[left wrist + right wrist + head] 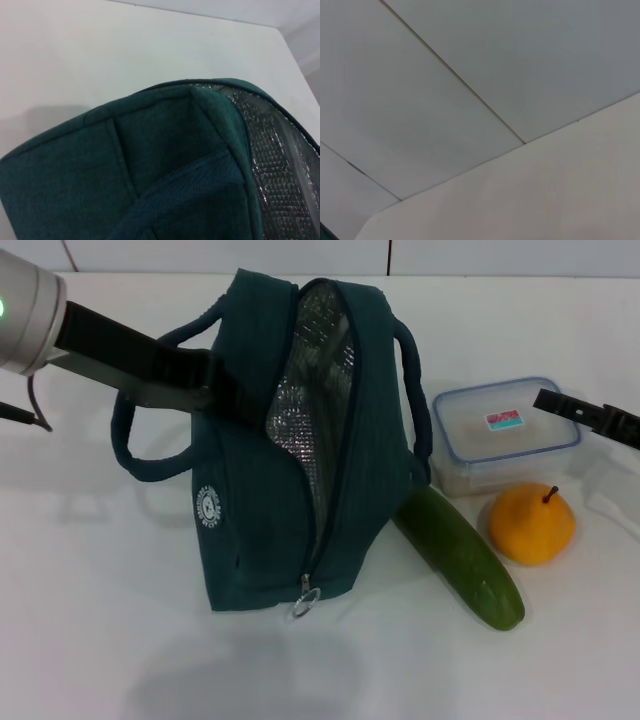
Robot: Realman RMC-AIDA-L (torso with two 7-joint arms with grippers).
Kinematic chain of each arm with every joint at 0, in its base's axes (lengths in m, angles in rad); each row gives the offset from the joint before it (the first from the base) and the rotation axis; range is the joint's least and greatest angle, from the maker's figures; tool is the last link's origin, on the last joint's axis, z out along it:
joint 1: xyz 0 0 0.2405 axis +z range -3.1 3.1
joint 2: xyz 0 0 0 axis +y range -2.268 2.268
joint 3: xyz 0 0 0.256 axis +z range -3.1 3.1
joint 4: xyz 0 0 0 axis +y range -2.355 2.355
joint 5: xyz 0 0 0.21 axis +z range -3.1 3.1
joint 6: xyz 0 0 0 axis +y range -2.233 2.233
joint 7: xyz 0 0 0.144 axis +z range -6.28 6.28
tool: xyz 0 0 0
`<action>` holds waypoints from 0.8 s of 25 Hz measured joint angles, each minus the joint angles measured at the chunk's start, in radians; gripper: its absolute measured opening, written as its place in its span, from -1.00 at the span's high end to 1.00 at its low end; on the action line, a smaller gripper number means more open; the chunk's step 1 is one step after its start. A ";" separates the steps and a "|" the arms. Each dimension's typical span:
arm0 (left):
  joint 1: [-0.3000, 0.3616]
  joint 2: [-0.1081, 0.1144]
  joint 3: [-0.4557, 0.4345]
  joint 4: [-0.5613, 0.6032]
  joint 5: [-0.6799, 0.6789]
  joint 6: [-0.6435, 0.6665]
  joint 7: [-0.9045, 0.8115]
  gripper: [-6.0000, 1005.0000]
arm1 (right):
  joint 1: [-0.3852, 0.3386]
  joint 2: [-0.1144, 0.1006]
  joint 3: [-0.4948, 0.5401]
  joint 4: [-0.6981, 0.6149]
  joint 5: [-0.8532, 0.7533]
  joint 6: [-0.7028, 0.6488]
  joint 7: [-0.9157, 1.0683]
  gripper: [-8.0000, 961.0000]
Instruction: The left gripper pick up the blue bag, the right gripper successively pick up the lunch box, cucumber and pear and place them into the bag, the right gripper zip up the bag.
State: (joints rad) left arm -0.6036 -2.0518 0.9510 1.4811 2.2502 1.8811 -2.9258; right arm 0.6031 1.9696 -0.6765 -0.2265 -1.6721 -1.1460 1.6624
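Seen only from the head: the whole layout, with the blue bag [300, 470] standing upright on the white table [100, 620], unzipped, silver lining showing through the gaping top, ring pull hanging at the near end. Just beside it to the robot's right lay the cucumber [462, 558], its far end touching the bag's base. Beyond that sat the lunch box [505, 435], lid on, with the pear [532, 524] close in front of it, stem up.

Offered by the left wrist alone: a close look at the bag's teal fabric edge and a strip of quilted lining (nothing of the fingers themselves). Offered by the right wrist: only pale wall panels with thin seams and a slanting slab of table edge, no task items.

Plain white tabletop, lightly shadowed; light tiled wall behind.

Reached in from the left, silver cuff high, the left gripper [215, 390] pressed at the bag's upper left side by the handle, apparently clamped on the fabric. Hovered at the far right edge over the lunch box's corner, the right gripper [590, 416], mostly cut off; spread of its fingers impossible to tell.
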 joint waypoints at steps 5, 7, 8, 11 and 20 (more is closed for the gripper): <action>-0.009 0.000 0.003 0.000 0.000 -0.001 -0.001 0.89 | 0.014 -0.002 0.000 0.016 0.000 0.020 -0.002 -0.71; -0.012 0.000 0.003 -0.001 0.002 -0.001 -0.001 0.89 | 0.016 -0.002 0.000 0.016 0.000 0.020 -0.002 -0.71; -0.013 0.000 0.003 -0.002 0.003 -0.001 -0.001 0.89 | 0.017 -0.002 -0.001 0.016 0.000 0.019 -0.002 -0.71; -0.016 0.001 0.003 -0.003 0.005 -0.002 -0.001 0.89 | 0.016 -0.002 -0.001 0.017 0.000 0.003 0.001 -0.71; -0.016 0.000 0.003 -0.005 0.005 -0.004 0.001 0.89 | 0.001 -0.009 -0.001 0.018 0.007 -0.072 0.046 -0.70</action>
State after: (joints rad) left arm -0.6191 -2.0518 0.9541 1.4759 2.2551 1.8775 -2.9253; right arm 0.6038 1.9610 -0.6779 -0.2084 -1.6655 -1.2180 1.7082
